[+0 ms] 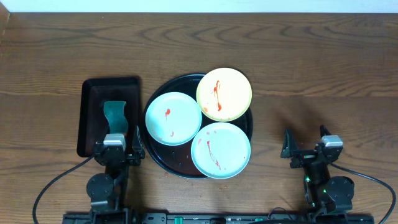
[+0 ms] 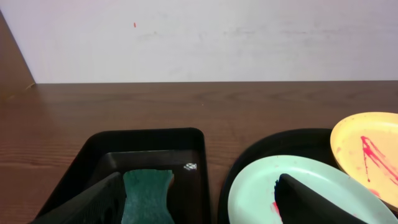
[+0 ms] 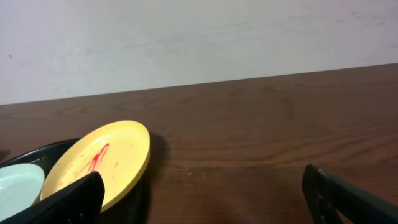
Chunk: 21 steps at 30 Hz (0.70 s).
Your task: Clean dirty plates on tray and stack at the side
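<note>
The round black tray sits mid-table and holds three dirty plates smeared with red sauce. The yellow plate leans on the far right rim. One mint-blue plate lies at the left, another at the near right. My left gripper stands open near the table's front, left of the tray, with nothing between its fingers. In the left wrist view the left gripper frames the green sponge. My right gripper is open and empty to the tray's right; the right wrist view shows the yellow plate.
A smaller rectangular black tray lies left of the round one, with a green sponge inside, just ahead of my left gripper. The sponge shows between the left fingers. Bare wooden table extends right; a white wall stands behind.
</note>
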{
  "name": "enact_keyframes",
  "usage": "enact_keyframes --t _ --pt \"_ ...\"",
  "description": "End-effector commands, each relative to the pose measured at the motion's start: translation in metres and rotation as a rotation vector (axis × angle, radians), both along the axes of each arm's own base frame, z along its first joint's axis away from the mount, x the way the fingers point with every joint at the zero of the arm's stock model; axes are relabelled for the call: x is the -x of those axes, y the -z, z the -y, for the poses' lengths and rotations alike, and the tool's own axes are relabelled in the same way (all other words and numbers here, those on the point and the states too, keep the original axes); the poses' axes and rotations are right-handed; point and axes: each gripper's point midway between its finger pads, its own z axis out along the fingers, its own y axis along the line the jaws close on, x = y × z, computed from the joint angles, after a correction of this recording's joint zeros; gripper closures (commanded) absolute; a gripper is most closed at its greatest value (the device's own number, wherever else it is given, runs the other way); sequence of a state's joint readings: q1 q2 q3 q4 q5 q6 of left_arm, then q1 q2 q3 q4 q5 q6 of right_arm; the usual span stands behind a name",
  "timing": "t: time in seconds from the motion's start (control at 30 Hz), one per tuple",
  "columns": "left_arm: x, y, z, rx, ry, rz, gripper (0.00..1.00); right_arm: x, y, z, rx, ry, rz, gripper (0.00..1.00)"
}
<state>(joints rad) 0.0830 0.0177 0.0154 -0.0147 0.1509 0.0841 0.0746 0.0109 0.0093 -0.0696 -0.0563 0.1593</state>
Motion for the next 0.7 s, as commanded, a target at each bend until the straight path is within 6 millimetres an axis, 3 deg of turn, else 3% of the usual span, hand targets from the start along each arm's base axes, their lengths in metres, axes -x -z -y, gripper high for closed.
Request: enact_keyframes --t 0.0,0.67 --pt "0.001 0.0158 0.0035 -0.01 0.02 -0.053 0.23 0.0002 0.001 -0.0015 -0.001 -0.007 0.0 0.01" --pt "0.001 0.0158 0.0035 -0.01 0.02 -0.053 0.23 0.0001 0.0008 -0.0003 0.0 0.0 0.0 0.01"
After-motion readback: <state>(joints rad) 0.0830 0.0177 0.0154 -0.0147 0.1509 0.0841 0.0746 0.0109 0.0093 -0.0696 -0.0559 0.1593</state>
